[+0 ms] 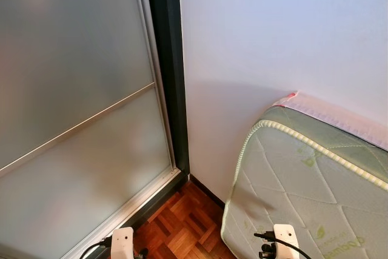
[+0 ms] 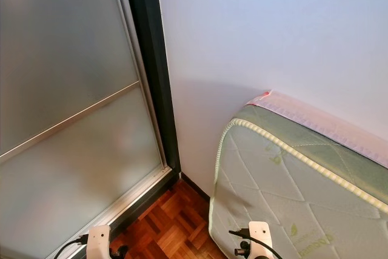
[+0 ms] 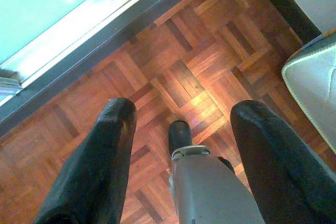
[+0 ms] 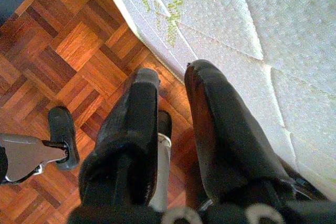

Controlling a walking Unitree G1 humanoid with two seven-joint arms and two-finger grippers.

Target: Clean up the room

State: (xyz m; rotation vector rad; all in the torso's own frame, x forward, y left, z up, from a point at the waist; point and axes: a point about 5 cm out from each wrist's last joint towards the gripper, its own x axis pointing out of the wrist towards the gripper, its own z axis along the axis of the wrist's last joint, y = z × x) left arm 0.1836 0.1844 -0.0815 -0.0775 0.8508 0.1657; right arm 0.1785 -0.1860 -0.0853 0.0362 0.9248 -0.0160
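I face a room corner with no loose item on the floor. My left gripper [image 3: 181,114] hangs open above the parquet floor [image 3: 178,51], its two black fingers [image 3: 113,129] wide apart with nothing between them. My right gripper [image 4: 173,72] hangs beside the edge of a quilted mattress [image 4: 252,19]; its fingers [image 4: 142,108] stand partly open and empty. The white ends of both arms [image 1: 122,244] show at the bottom of the head views.
A frosted glass sliding door [image 1: 73,119] with a dark frame [image 1: 173,71] takes up the left, its metal track [image 3: 89,19] along the floor. A white wall [image 1: 279,34] is ahead. The green-trimmed mattress [image 1: 303,198] leans at the right. My feet [image 4: 62,129] stand on the parquet.
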